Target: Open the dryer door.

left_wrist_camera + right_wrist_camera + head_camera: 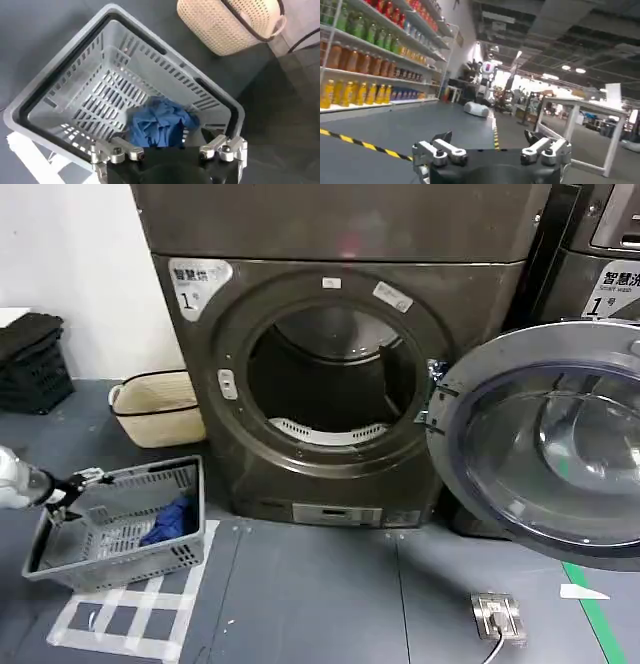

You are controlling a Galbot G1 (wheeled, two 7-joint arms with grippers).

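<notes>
Dryer door (545,449) stands swung wide open to the right of the dryer (335,384), chrome rim and dark glass bowl facing the head camera, hinged at the drum opening's right edge and overlapping the front of the second grey machine (600,254). Drum opening (330,379) fully exposed, dark inside. Silver "1" sticker (195,284) at the dryer's upper left.

Head view: left gripper (85,480) low at far left, at the near-left rim of a grey plastic basket (120,559) on the floor; whether it touches the rim, can't tell. Blue cloth (172,522) lies in the basket. Cream woven basket (160,409) beside the dryer's left side, black crates (32,364) further left, metal plate with cable (498,616) on the floor in front.

Left wrist view looks down into the grey basket (65,75): left gripper (172,152) jaws wide apart, holding nothing, blue cloth (160,122) just beyond them; woven basket (225,22) beyond.

Right wrist view: right gripper (492,152) jaws wide apart, empty, pointing away from the dryer toward shelves of bottles (375,45), a white table (580,125) and a distant white robot (487,75).
</notes>
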